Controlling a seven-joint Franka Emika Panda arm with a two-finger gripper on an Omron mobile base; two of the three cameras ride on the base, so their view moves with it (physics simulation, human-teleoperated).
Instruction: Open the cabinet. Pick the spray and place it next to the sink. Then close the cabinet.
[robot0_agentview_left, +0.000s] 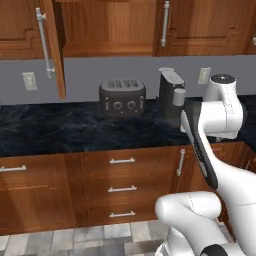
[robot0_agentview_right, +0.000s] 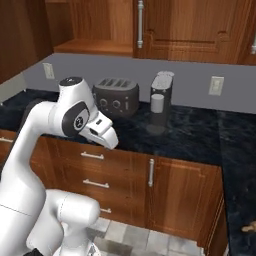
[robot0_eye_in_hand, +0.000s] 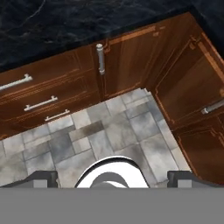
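The cabinet (robot0_agentview_left: 107, 25) on the wall stands open. Its door (robot0_agentview_left: 54, 47) is swung out edge-on at the left, with the long silver handle (robot0_agentview_left: 44, 41) facing left. A bare wooden shelf (robot0_agentview_right: 95, 47) shows inside. The spray and the sink are out of view. My gripper (robot0_agentview_right: 111, 142) hangs low in front of the counter edge, well below the cabinet and pointing down. In the hand view my gripper (robot0_eye_in_hand: 114, 178) is open; its two fingertips (robot0_eye_in_hand: 41, 177) stand far apart with nothing between them, above the tiled floor (robot0_eye_in_hand: 109, 131).
A dark toaster (robot0_agentview_left: 122, 97) and a coffee machine (robot0_agentview_left: 171, 92) stand on the black marble counter (robot0_agentview_left: 60, 130) under the cabinet. Below are drawers (robot0_agentview_left: 122, 187) with short handles and a base door with a vertical handle (robot0_agentview_left: 181, 162). A closed wall cabinet (robot0_agentview_left: 210, 25) is to the right.
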